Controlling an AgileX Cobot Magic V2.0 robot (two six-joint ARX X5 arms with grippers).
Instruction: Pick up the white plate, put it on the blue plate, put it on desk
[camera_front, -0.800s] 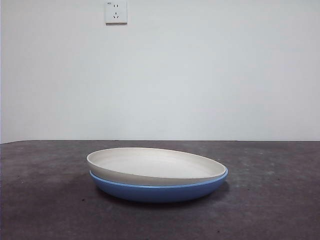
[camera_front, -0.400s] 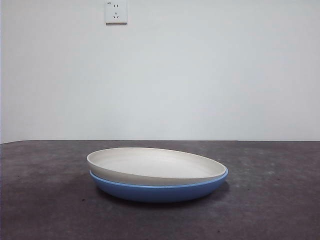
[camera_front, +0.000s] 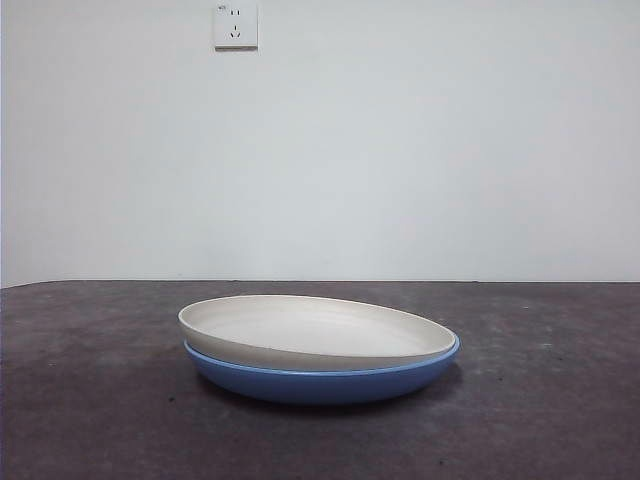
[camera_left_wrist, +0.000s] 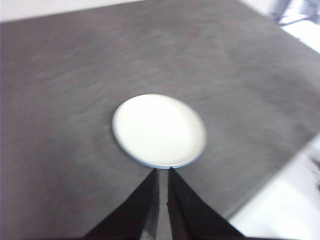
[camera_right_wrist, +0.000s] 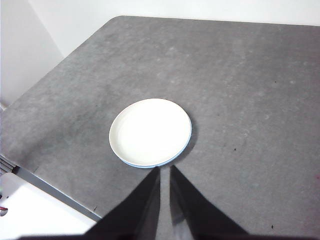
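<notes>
The white plate (camera_front: 318, 330) sits nested in the blue plate (camera_front: 320, 380), tilted so its rim rides higher on one side, and the pair rests on the desk (camera_front: 90, 400) with bare grey surface all round it. The desk's edges lie well away from the plates (a wall socket (camera_front: 236, 27) shows on the wall behind). Both arms hang high above the plates, looking down. The left claw (camera_left_wrist: 161, 175) and the right claw (camera_right_wrist: 165, 172) each hold nothing, jaws nearly pressed together with only a thin slit between, well apart from the plates.
</notes>
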